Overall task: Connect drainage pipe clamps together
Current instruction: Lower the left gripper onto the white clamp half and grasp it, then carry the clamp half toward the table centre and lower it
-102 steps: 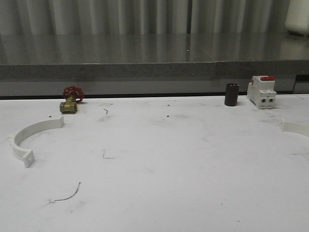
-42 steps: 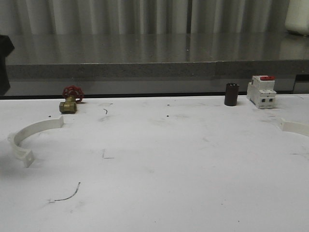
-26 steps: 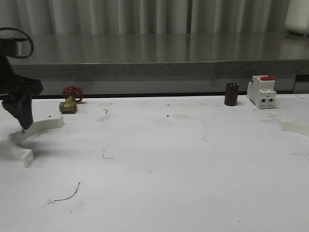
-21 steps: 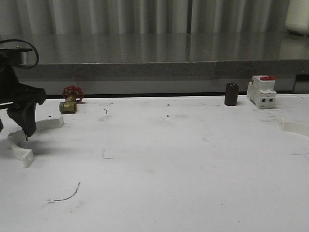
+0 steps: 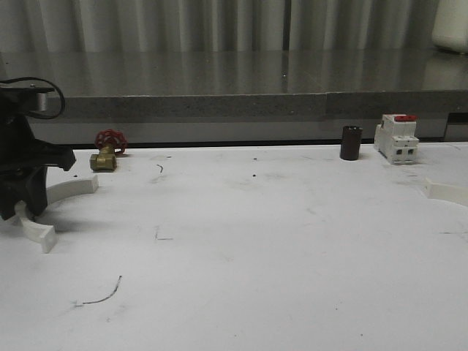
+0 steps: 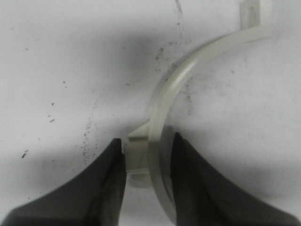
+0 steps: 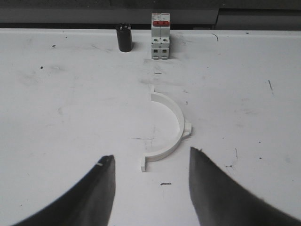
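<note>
My left claw [image 6: 148, 181] stood low over the left end of the white desk [image 5: 278, 241], its two dark fingers [image 6: 106, 188] set astride the band of the first white plastic semicircular pipe clamp half [image 6: 162, 136]. The band and a small tab lay in the gap; I could not tell whether the pads had met the plastic, so the claw was narrow but not surely gripping. In the front view the left claw [image 5: 25, 208] covered the middle of that half-ring [image 5: 69, 186], which lay flat on the desk near the brass valve with a red wheel [image 5: 107, 151].

My right claw [image 7: 150, 193] was wide and empty, hovering short of the second white half-ring [image 7: 171, 134], which lay flat at the desk's right edge [image 5: 446, 191], in front of the white boxy breaker with a red switch [image 7: 160, 42] and the dark cylinder [image 7: 124, 38].

Progress, as I judged it: nothing was yet joined. The two halves lay well apart. Both grasps, the bringing together and the mating of the end tabs remained.
</note>
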